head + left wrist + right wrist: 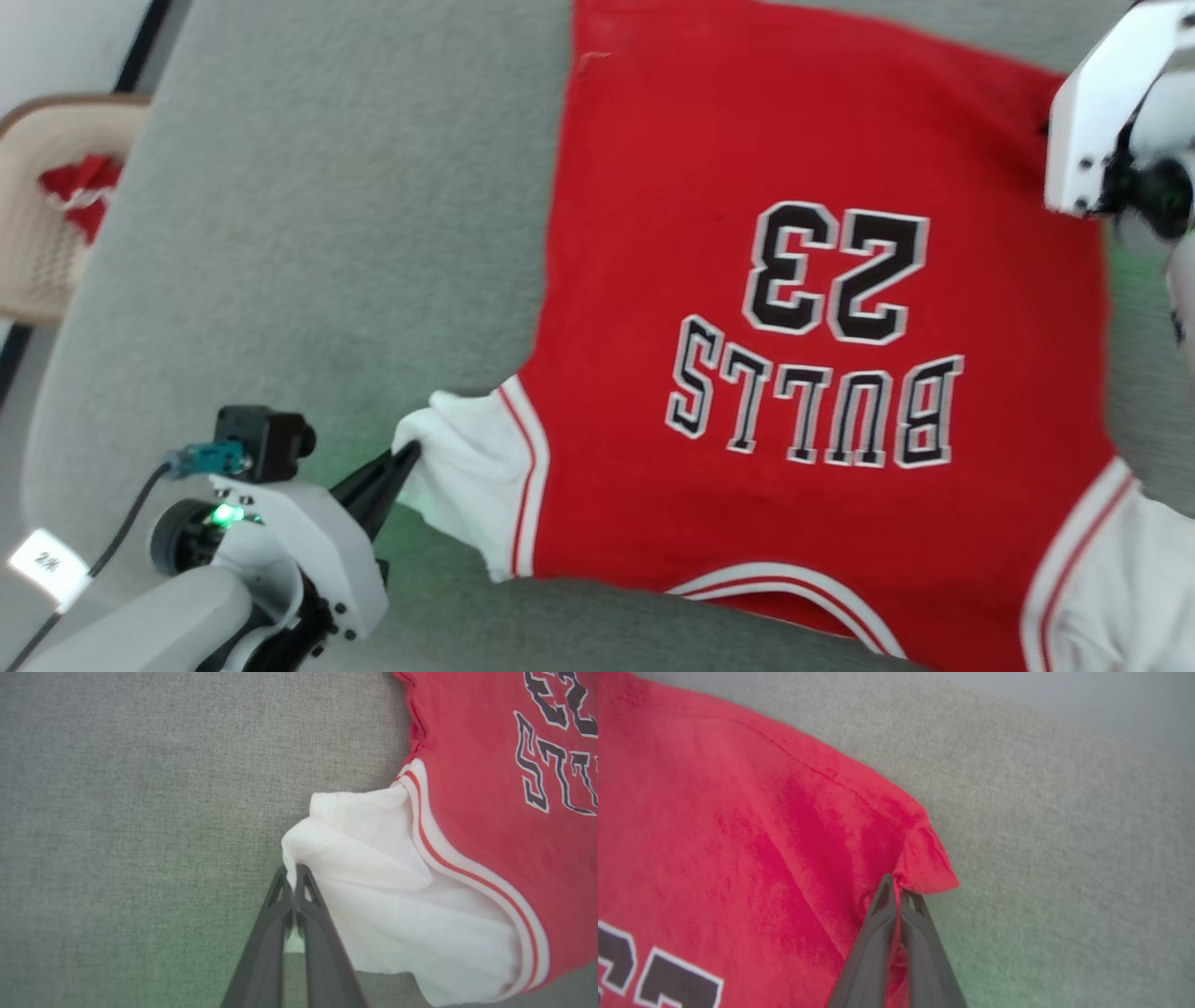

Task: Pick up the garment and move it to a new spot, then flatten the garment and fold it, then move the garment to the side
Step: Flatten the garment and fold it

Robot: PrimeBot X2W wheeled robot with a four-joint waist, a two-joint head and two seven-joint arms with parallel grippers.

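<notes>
Item 1: the left jaws are fully closed, pinching a fold of a white sleeve of the red basketball jersey [653, 280]. The cloth sits right between the tips. From these jaws the white-and-red striped trim [423, 812] and the red body run off to the right in the left wrist view.

Item 2: the right jaws are fully closed on the red hem corner [924, 858] of the same jersey. The cloth puckers at the tips. The red body spreads to their left, with part of the number 23 [677, 984] low on that side.

Item 3: the jersey lies spread and largely flat on the grey fabric-covered counter [280, 233], between the 2 sets of jaws. In the head view BULLS [812, 411] and the 23 read upside down.

Item 4: a beige plastic basket [37, 243] holding a red cloth [84, 191] stands past the counter edge. It is well apart from the left jaws, on the side away from the jersey.
</notes>
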